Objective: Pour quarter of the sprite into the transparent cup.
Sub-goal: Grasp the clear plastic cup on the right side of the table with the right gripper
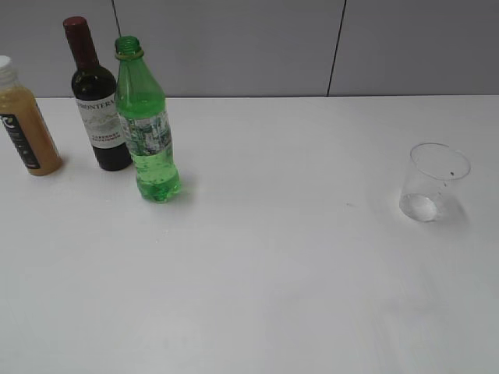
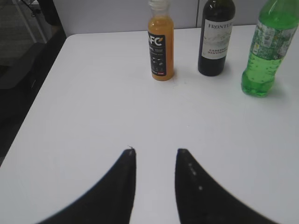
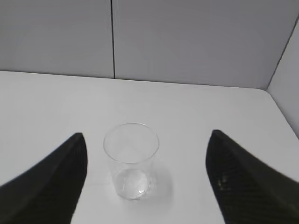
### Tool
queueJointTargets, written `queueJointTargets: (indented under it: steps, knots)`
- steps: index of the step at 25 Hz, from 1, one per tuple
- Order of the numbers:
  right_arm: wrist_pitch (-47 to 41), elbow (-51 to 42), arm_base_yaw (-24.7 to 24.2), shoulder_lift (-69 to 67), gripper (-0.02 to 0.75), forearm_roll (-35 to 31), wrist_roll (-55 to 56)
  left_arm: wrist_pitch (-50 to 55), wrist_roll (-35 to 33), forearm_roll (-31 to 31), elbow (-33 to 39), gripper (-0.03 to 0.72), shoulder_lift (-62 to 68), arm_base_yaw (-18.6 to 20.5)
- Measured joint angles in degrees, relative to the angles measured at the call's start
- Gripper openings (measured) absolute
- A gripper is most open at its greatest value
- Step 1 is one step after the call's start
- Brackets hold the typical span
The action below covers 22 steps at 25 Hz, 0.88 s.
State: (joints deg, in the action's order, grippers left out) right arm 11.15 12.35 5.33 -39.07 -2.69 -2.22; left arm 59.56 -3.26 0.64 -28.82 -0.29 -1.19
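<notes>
Upper left, the sprite point(image 1: 146, 125) stands uncapped, green liquid filling its lower part; the transparent cup point(image 1: 431, 183) at right looks empty. My right gripper point(image 3: 145, 161) is spread wide, my left gripper point(image 2: 155, 156) parted on nothing.

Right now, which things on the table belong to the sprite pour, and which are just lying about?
Belong to the job:
- sprite, cap off
- transparent cup, upright and empty

Lying about:
- wine bottle
- orange juice bottle
</notes>
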Motion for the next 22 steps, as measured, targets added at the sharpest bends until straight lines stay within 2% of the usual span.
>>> queueJointTargets:
  steps: [17, 22]
  knots:
    - [21.1, -0.1, 0.0, -23.9, 0.595, 2.1, 0.3, 0.0, 0.0, 0.0, 0.0, 0.233, 0.0, 0.0]
    - [27.9, 0.0, 0.0, -31.6, 0.652, 2.7, 3.8, 0.0, 0.0, 0.0, 0.0, 0.232, 0.0, 0.0]
